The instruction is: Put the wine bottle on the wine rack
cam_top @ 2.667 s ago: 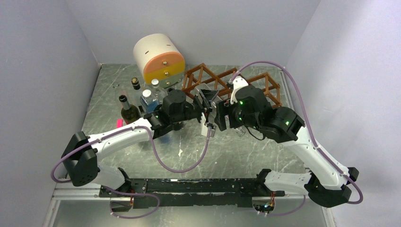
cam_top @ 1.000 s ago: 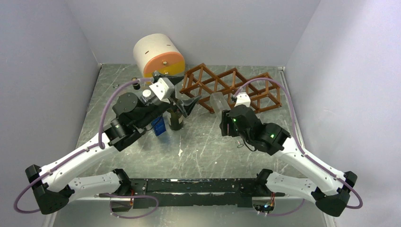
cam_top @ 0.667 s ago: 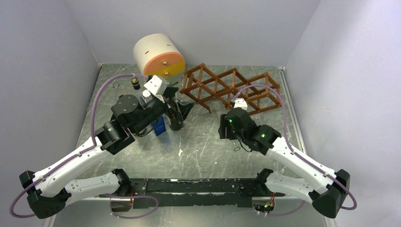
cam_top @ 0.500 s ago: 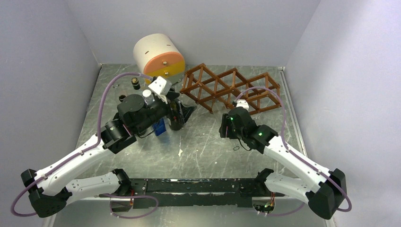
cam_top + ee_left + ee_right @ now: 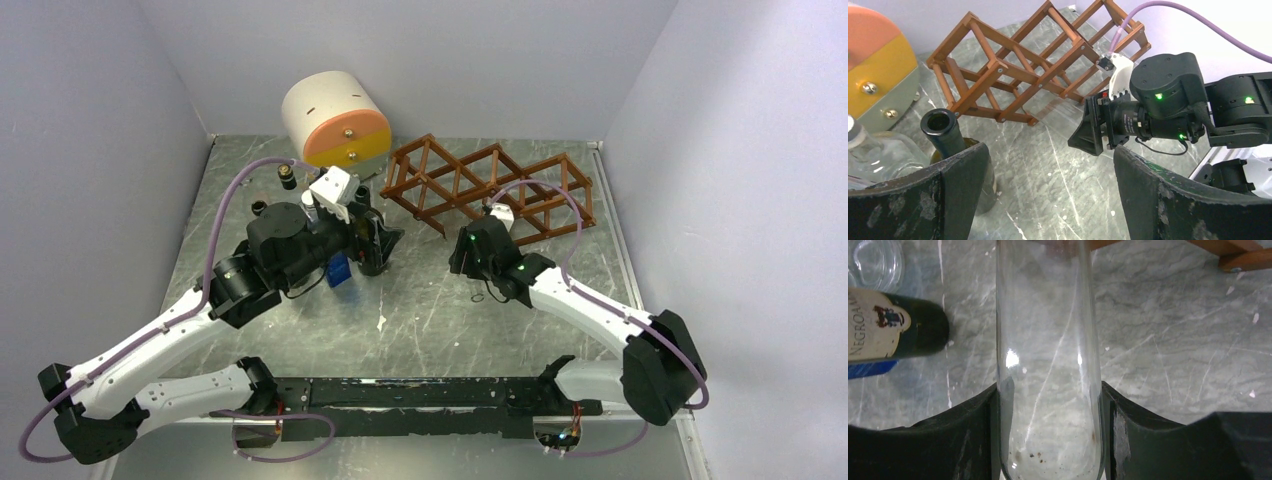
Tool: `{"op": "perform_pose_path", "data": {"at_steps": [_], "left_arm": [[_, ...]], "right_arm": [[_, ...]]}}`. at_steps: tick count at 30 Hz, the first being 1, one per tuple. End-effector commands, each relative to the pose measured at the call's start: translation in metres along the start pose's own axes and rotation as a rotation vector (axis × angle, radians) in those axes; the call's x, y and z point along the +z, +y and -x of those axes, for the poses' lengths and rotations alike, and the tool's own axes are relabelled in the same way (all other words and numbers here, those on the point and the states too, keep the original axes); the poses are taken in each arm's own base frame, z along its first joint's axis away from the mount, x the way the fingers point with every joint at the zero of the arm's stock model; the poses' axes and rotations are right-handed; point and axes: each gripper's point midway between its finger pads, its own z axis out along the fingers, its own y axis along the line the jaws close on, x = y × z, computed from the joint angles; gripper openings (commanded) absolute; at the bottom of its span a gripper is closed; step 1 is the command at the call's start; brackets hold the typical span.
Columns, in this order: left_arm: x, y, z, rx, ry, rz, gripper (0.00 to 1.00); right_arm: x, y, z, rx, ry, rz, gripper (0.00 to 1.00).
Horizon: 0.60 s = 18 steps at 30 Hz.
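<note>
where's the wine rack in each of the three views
top external: wine rack at the back of the table, right of centre.
left wrist: upper middle, across most of the frame's top.
right wrist: only slat ends along the top edge, clearest in the right corner, behind the clear bottle.
shared landmark: dark green bottle, left of the rack in every view.
</note>
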Motion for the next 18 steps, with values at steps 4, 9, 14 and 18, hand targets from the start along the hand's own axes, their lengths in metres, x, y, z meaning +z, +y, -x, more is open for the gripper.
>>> {"op": "perform_pose_path", "data": {"at_steps": [4, 9, 14, 18], "left_arm": [[-0.003, 0.01, 0.029, 0.044, -0.057, 0.066, 0.98], [0.001, 0.012, 0.028, 0.061, -0.047, 0.075, 0.98], [0.001, 0.01, 0.028, 0.064, -0.046, 0.06, 0.98], [0.004, 0.012, 0.023, 0.071, -0.034, 0.07, 0.98]], "right_arm": [[0.016, 0.002, 0.058, 0.1, -0.218, 0.005, 0.0], [0.028, -0.005, 0.073, 0.094, -0.268, 0.001, 0.0], [0.036, -0.004, 0.086, 0.075, -0.315, 0.053, 0.0], [0.046, -0.013, 0.098, 0.069, -0.356, 0.088, 0.0]]}}
